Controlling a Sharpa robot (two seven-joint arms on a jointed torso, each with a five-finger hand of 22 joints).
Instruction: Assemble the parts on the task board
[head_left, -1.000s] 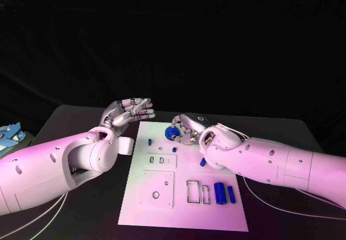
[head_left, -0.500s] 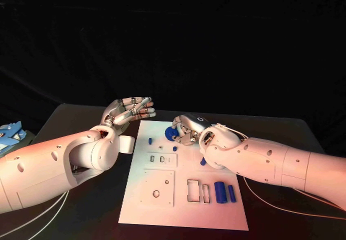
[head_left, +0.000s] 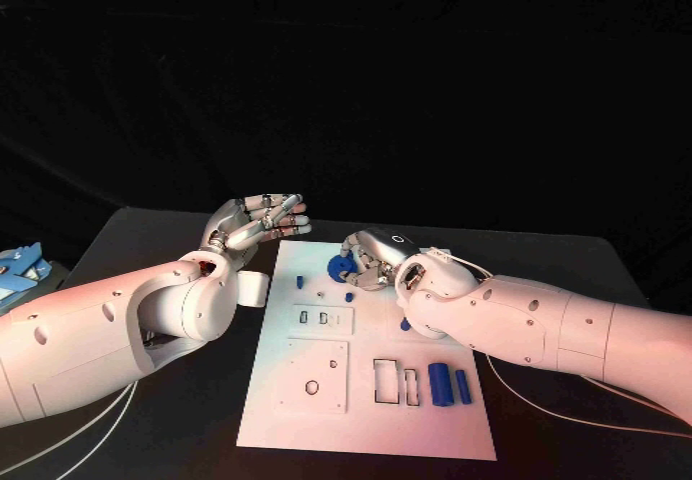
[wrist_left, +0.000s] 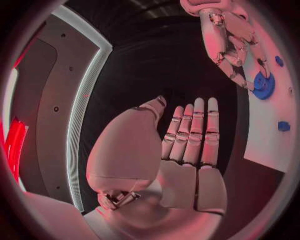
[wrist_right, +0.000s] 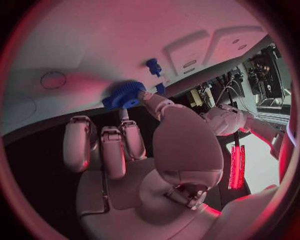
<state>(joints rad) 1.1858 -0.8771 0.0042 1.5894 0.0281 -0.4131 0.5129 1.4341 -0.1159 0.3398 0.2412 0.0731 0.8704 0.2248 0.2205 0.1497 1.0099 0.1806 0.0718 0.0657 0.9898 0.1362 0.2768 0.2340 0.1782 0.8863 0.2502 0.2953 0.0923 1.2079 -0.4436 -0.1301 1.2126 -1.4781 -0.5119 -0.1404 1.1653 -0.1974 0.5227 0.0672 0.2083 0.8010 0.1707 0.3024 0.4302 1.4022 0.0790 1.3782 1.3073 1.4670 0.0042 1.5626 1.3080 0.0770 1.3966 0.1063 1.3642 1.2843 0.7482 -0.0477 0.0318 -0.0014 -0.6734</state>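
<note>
Black desk (head_left: 173, 240) holds the white task board (head_left: 361, 410), where my right hand (head_left: 378, 262) pinches a blue gear (head_left: 343, 266) at its far end to seat it, I think, while my left hand (head_left: 257, 224) waits beside, fingers straight, holding nothing.

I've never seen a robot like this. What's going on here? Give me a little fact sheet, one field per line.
Surface: black table
Task board: white plate, middle of table
Right hand: holds a blue gear at the board's far end
Left hand: raised beside the board's far left corner, fingers together, holding nothing
Loose parts: two blue bars lying on the board's near right
</note>
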